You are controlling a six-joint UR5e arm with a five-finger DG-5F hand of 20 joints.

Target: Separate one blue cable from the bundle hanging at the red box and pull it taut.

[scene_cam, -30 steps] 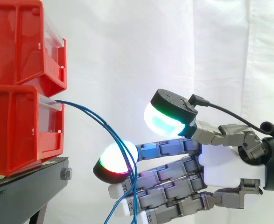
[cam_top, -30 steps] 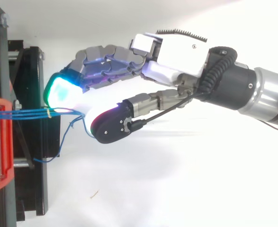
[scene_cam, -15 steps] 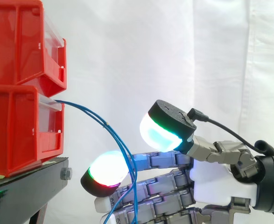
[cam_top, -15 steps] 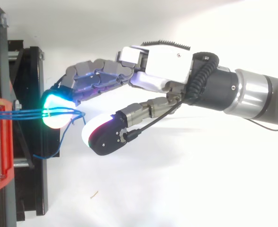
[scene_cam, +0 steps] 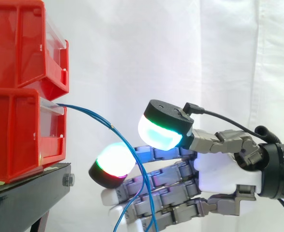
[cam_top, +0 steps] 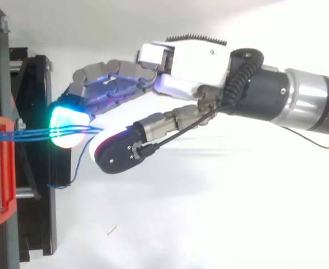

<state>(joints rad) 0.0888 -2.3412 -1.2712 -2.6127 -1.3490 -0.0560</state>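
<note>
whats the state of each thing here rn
lower red bin, upright on the black stand
upper red bin, stacked on it
black stand, carrying both bins
hand, partly open, fingers curved, thumb apart
blue cables, slack, bundled, drooping from the lower red bin across the hand's fingers

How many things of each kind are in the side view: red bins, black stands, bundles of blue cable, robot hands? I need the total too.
Red bins: 2
Black stand: 1
Blue cable bundle: 1
Hand: 1
Total: 5
</note>
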